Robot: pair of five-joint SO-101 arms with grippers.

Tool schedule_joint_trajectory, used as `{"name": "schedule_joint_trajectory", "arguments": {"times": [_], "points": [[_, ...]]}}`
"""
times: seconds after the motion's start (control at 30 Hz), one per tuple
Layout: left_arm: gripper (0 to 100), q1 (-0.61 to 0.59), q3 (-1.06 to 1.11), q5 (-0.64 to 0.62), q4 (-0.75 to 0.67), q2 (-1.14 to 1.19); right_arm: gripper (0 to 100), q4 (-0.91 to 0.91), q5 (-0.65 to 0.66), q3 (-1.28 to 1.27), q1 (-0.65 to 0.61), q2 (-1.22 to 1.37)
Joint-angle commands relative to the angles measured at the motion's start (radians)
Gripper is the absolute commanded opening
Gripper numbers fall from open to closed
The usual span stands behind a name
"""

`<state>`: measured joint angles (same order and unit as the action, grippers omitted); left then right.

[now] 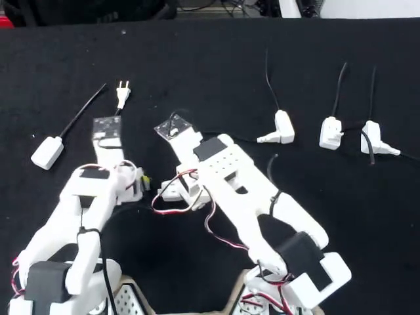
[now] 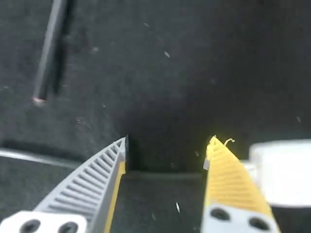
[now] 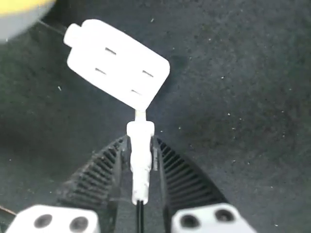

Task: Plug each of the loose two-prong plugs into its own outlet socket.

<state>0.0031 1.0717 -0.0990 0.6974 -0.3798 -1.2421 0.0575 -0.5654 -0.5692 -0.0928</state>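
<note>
White two-prong plug (image 3: 140, 155): clamped in the right pincer (image 3: 141, 143), its prong end set against the edge of a white outlet socket (image 3: 118, 63) laid on the black counter (image 3: 252, 73). Left pincer (image 2: 167, 145): spread wide, nothing held. Second loose plug (image 1: 123, 94): laid farther back.

We can read no text, label, brand, number or sign on anything in these views. Even seen close up in the right wrist view, the white socket (image 3: 118, 63) and the plug (image 3: 141, 155) carry no print that we can make out.
</note>
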Motion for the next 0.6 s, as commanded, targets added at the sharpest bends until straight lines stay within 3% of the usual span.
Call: {"name": "schedule_joint_trajectory", "arguments": {"times": [0.0, 0.2, 0.37, 0.57], "points": [[26, 0.074, -0.016, 0.083, 0.064, -0.002, 1.1, 0.009, 0.011, 0.051, 0.015, -0.047], [22, 0.165, 0.004, 0.101, 0.141, -0.037, 1.1, -0.009, 0.011, 0.054, 0.018, -0.056], [22, 0.165, 0.077, 0.132, 0.152, -0.187, 1.1, -0.098, 0.012, 0.111, 0.077, -0.058], [22, -0.012, 0.186, 0.204, 0.215, -0.473, 1.1, -0.149, 0.060, 0.189, 0.084, -0.047]]}}
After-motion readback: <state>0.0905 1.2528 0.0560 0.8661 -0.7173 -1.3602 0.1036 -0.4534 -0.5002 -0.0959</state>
